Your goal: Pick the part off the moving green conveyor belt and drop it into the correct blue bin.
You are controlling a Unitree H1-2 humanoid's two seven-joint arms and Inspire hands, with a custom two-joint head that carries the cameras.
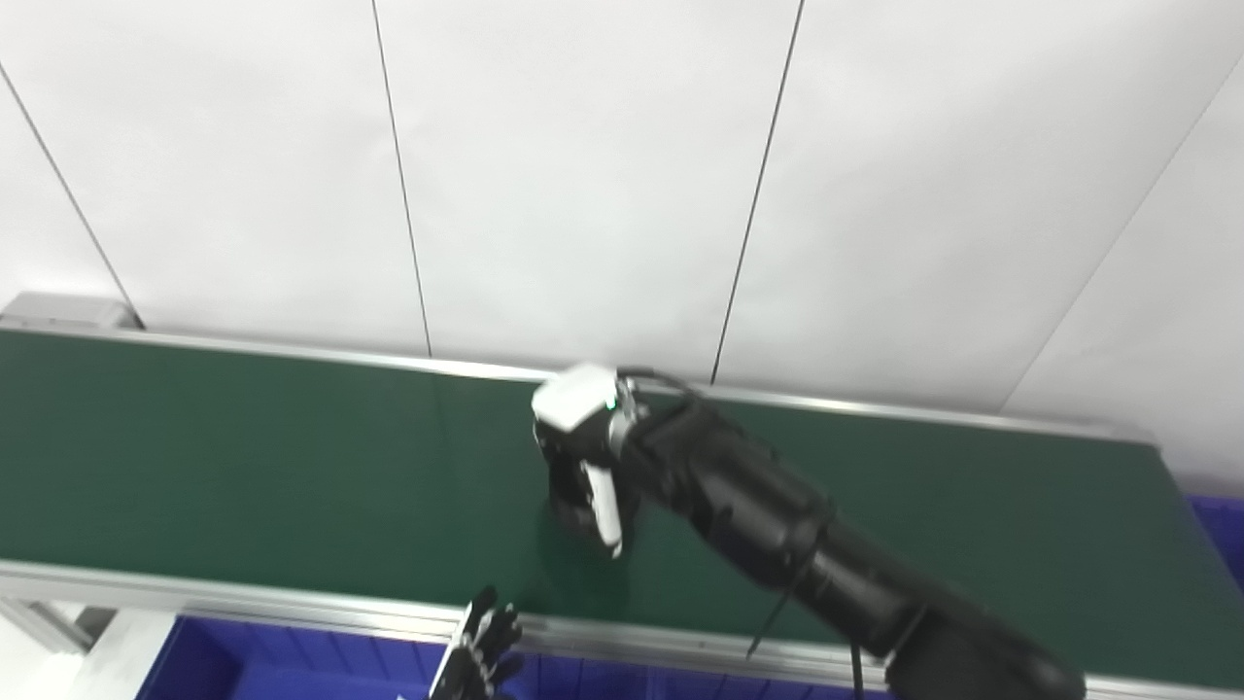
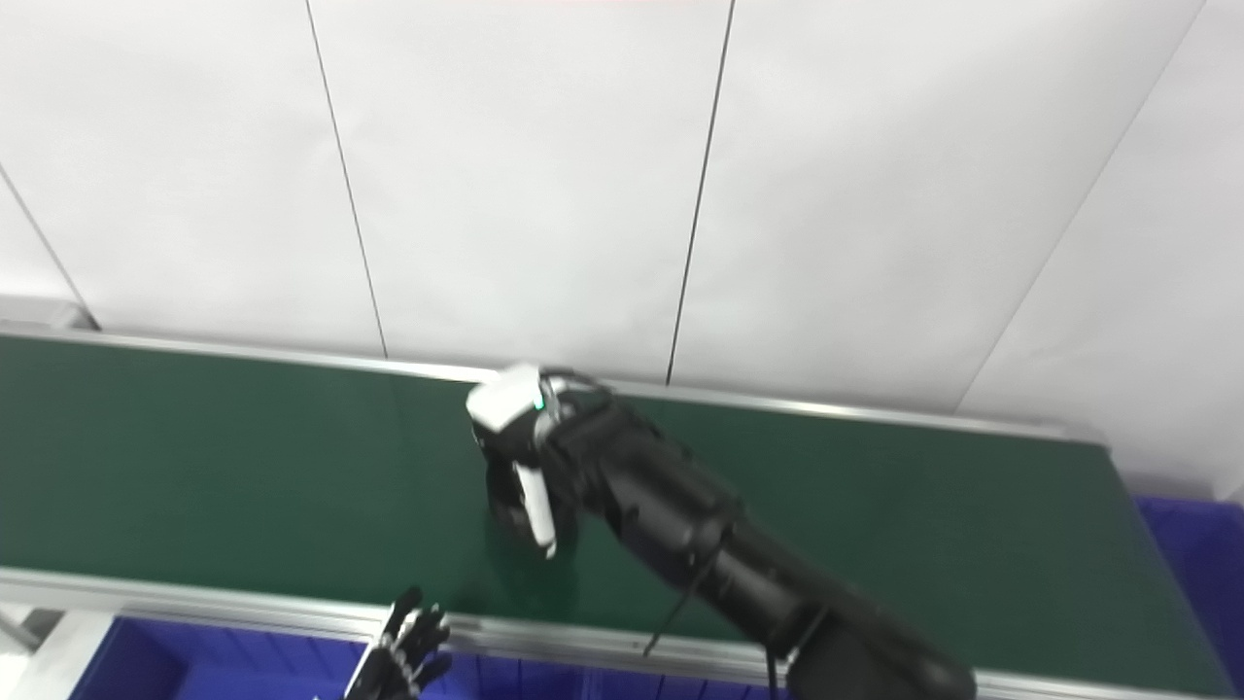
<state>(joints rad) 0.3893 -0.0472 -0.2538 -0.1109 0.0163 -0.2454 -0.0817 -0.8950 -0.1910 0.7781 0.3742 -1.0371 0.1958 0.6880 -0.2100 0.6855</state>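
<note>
While one green conveyor belt [image 1: 243, 457] runs across the view, my right hand [image 1: 583, 467] reaches down onto its middle, fingers curled downward; whether they grip anything I cannot tell, and the part itself is not visible. My left hand [image 1: 481, 651] hovers low at the near rail, fingers spread apart. Two blue bins show: one below the belt [image 1: 292, 666], one at far right [image 1: 1220, 530].

Even, bright overhead illumination; white wall panels [image 1: 583, 175] nearly overexposed. Overall soft motion blur, strongest on the right hand [image 1: 583, 467]. Faint shadow beneath it on the matte green conveyor belt [image 1: 243, 457]; no glare.
</note>
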